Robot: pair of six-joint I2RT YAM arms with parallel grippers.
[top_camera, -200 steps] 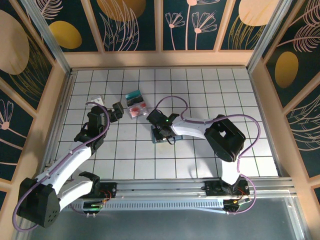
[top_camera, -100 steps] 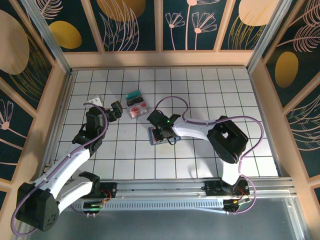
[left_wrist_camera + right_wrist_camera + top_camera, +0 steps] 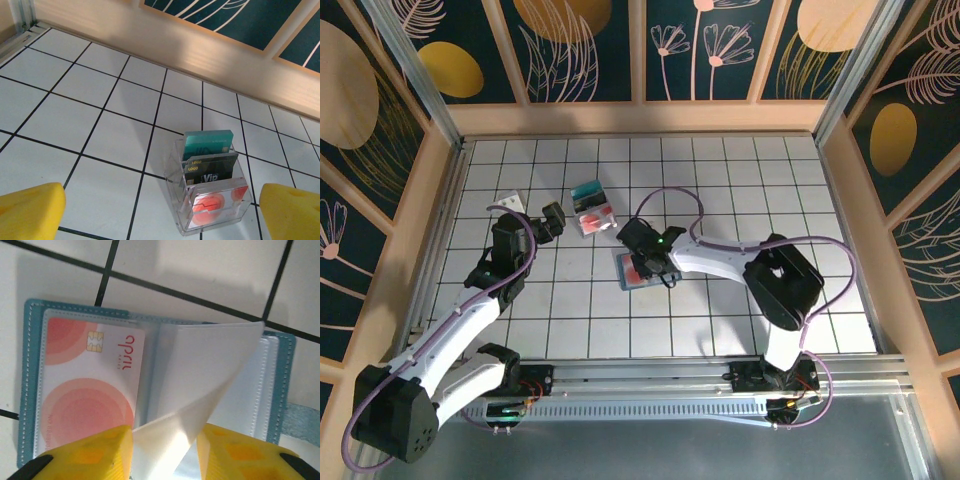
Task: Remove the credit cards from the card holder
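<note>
Holder (image 3: pixel 274 390) lies open on the counter (image 3: pixel 720 180), a pink card (image 3: pixel 90 385) in one pocket. Right tool (image 3: pixel 164 442) has its parted fingers around the holder's clear leaf (image 3: pixel 200 375). Left tool (image 3: pixel 161 207), apart, hovers left of the holder.

Seemingly four credit cards (image 3: pixel 207 145), one card holder (image 3: pixel 31 390), one clear stand (image 3: pixel 176 172)
</note>
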